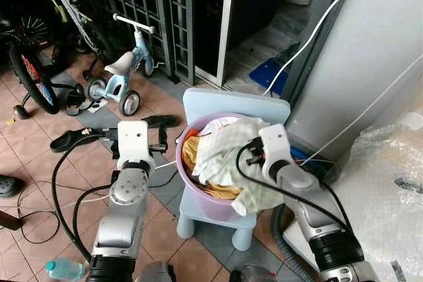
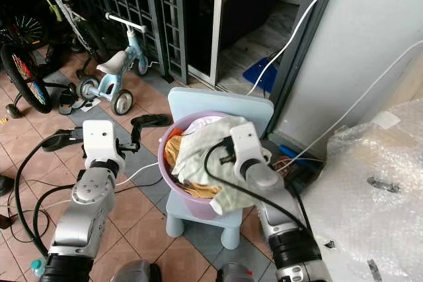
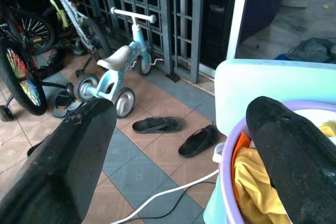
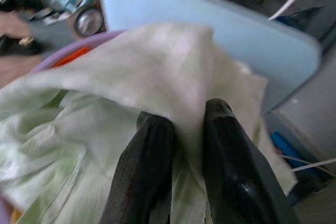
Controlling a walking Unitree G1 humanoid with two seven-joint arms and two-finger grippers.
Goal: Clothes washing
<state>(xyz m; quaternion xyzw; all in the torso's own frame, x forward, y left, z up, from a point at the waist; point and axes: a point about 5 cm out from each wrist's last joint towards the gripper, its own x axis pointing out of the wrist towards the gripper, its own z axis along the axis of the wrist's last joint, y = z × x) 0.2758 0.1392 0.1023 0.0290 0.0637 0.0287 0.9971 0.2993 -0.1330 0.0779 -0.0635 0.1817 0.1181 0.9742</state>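
Right claw pinching pale cloth

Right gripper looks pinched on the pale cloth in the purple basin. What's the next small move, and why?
Probably a short lift straight up with the right gripper. Its fingers are shut on a fold of the pale green cloth, which lies on top of the heap in the purple basin on the blue chair. The left gripper is open beside the rim.
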